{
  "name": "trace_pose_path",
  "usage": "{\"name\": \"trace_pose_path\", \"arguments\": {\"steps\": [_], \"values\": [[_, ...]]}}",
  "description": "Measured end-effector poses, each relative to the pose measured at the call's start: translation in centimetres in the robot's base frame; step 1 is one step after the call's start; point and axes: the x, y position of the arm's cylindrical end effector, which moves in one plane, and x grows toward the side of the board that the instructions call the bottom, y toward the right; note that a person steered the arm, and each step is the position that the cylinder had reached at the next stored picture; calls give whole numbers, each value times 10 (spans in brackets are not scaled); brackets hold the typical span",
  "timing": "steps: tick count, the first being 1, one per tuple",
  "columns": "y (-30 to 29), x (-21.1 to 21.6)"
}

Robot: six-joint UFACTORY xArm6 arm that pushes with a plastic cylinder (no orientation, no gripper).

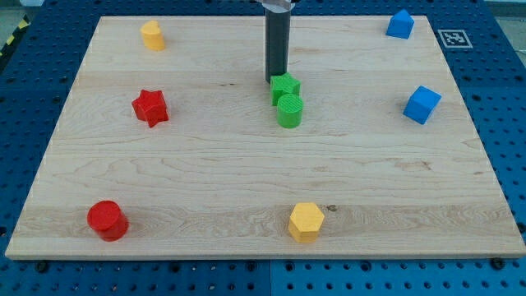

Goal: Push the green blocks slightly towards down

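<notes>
Right now my tip (277,79) (a bare rod, gripping nothing) is touching the top edge of the green star block (285,87), with the green cylinder (289,110) sitting directly below, near the board's centre.

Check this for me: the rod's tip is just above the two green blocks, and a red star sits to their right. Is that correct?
Not quite. The camera view shows the red star to the left of the green blocks, not the right. The rest holds: my tip is just above them, at the upper green block's top edge.
</notes>
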Motion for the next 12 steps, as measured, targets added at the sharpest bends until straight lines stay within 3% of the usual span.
{"name": "trace_pose_path", "arguments": {"steps": [3, 6, 7, 12], "values": [[71, -21], [79, -21], [110, -21], [64, -44]]}}
